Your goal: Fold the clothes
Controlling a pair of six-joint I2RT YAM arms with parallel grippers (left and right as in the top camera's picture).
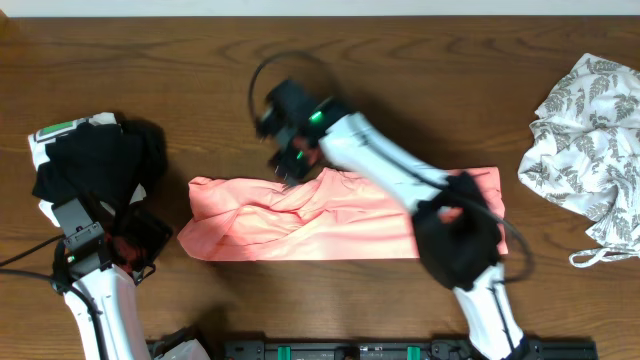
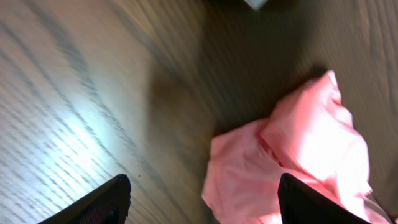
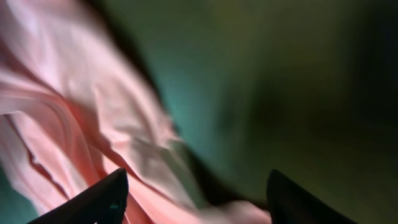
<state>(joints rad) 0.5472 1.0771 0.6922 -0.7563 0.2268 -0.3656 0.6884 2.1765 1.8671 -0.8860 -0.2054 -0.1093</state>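
While the left gripper (image 2: 204,183) and right gripper (image 3: 196,183) gaped empty, we counted three garments: one pink T-shirt (image 1: 300,225), one leaf-print piece (image 1: 590,140), one black-and-white bundle (image 1: 95,160).

A big brown wooden table (image 1: 180,70) fills the view. Dark lines of grain run across it, and light shines off it in one spot. A black bar (image 1: 350,350) with small green bits lies along its bottom edge
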